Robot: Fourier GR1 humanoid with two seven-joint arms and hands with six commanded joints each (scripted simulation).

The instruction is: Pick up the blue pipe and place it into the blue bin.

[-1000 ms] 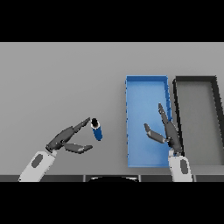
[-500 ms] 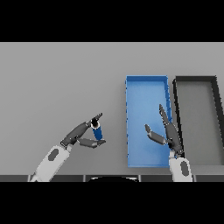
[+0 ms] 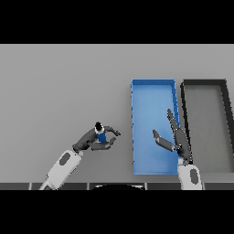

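Observation:
The blue pipe (image 3: 101, 134) is a short blue cylinder with a dark top end, standing on the grey table left of the blue bin (image 3: 153, 89). My left hand (image 3: 93, 140) is wrapped round it, fingers and thumb curling about its sides. The lower part of the pipe is hidden by the hand. My right hand (image 3: 177, 139) hovers open over the right half of the blue bin, fingers straight and pointing away from me, thumb spread to the left.
A black bin (image 3: 204, 84) stands directly to the right of the blue bin, their long sides almost touching. Bare grey table (image 3: 64, 87) stretches to the left and behind the pipe.
My left hand has moved right to the pipe and closed its fingers round it. The right hand has stayed where it was.

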